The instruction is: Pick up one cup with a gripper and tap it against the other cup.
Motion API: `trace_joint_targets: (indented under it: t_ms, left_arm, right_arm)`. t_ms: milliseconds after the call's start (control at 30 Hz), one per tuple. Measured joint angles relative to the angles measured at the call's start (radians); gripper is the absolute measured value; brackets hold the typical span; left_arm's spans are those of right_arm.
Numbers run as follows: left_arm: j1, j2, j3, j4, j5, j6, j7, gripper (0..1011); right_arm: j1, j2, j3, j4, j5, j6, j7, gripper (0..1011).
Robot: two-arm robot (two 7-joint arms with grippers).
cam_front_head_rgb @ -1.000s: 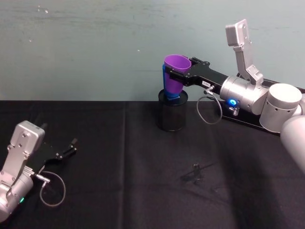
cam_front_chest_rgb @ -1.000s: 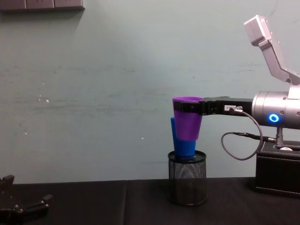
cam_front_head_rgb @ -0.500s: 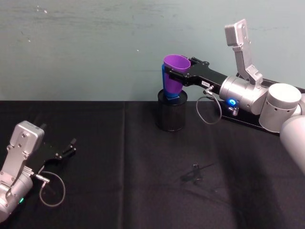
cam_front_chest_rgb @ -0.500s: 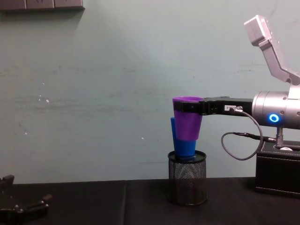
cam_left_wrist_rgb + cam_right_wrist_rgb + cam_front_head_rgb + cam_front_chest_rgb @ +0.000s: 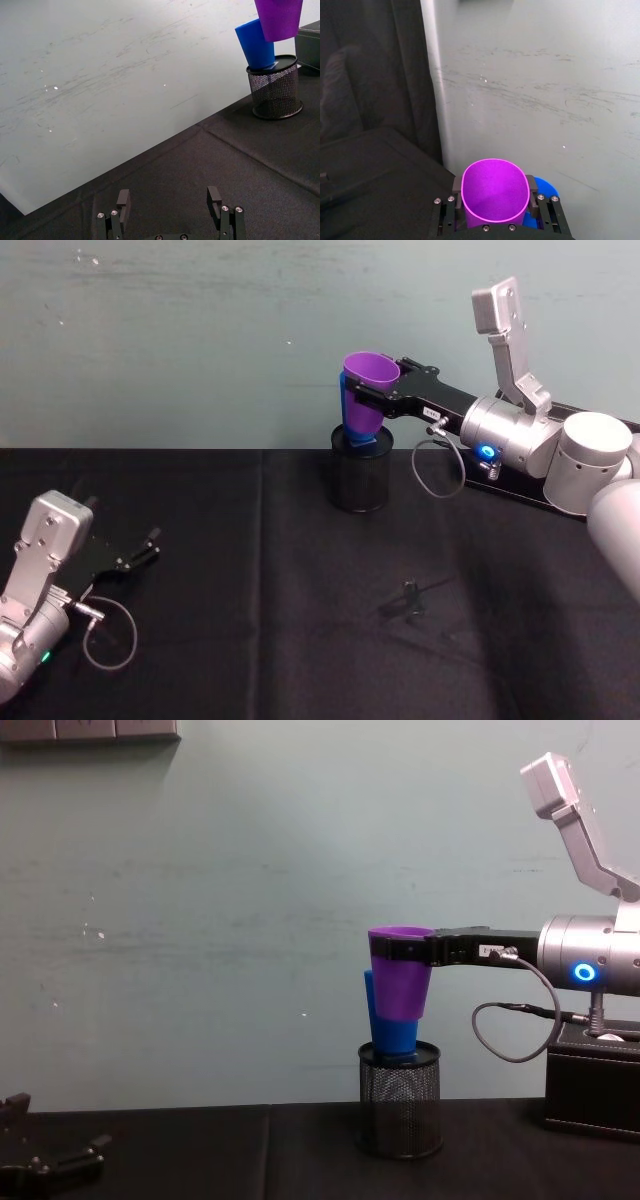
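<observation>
My right gripper (image 5: 372,397) (image 5: 402,949) (image 5: 495,200) is shut on the purple cup (image 5: 368,392) (image 5: 400,975) (image 5: 494,190) (image 5: 278,19), holding it upright in the air by its upper rim. The blue cup (image 5: 388,1030) (image 5: 347,430) (image 5: 255,45) (image 5: 546,190) stands on top of the black mesh pen holder (image 5: 361,476) (image 5: 400,1112) (image 5: 274,86), partly hidden behind the purple one. The purple cup's side overlaps the blue cup; I cannot tell if they touch. My left gripper (image 5: 148,548) (image 5: 170,200) (image 5: 60,1160) rests open low over the table at the near left.
A black cloth covers the table (image 5: 300,620). A black box (image 5: 592,1082) sits at the back right under my right arm. A small dark object (image 5: 410,598) lies on the cloth in front of the pen holder. A pale wall (image 5: 200,920) stands close behind.
The whole picture has shifted very slightly upward in the head view. The left arm has stayed still.
</observation>
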Motion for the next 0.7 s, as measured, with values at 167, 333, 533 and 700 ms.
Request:
trace_joint_targets:
  t_ms: [167, 333, 533, 700]
  left_arm:
    - [0.0, 0.0, 0.0, 0.0, 0.0, 0.0, 0.0, 1005]
    - [0.0, 0.0, 0.0, 0.0, 0.0, 0.0, 0.0, 1005]
    - [0.0, 0.0, 0.0, 0.0, 0.0, 0.0, 0.0, 1005]
    - [0.0, 0.0, 0.0, 0.0, 0.0, 0.0, 0.0, 1005]
  right_arm:
    - [0.0, 0.0, 0.0, 0.0, 0.0, 0.0, 0.0, 728]
    - [0.0, 0.0, 0.0, 0.0, 0.0, 0.0, -0.001, 728]
    - [0.0, 0.0, 0.0, 0.0, 0.0, 0.0, -0.001, 729]
    - [0.0, 0.0, 0.0, 0.0, 0.0, 0.0, -0.001, 728]
